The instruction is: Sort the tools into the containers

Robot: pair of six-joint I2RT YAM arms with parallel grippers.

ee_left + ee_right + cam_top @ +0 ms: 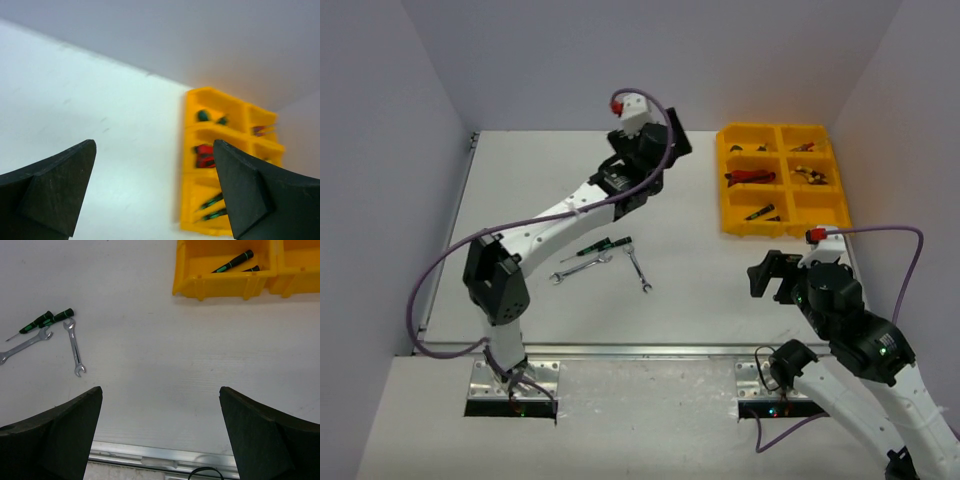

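Observation:
The yellow tray (pixel 724 180) stands at the far right of the table. It holds red-and-black cutters (pixel 752 177) in the middle left compartment, yellow-handled pliers (pixel 808 175) in the middle right, and green-handled screwdrivers (pixel 760 213) in the near left. On the table lie green-handled screwdrivers (pixel 605 246) and two silver wrenches (pixel 582 268) (pixel 638 268). They also show in the right wrist view: screwdrivers (pixel 57 317), wrenches (pixel 25 346) (pixel 75 347). My left gripper (pixel 672 138) is open and empty, raised left of the tray (pixel 192 150). My right gripper (pixel 767 275) is open and empty, near the tray's near end (pixel 225 282).
Grey walls close the table at the back and both sides. A metal rail (pixel 165 457) runs along the near table edge. Purple cables loop from both arms, the left one (pixel 430 290) hanging past the table's left edge.

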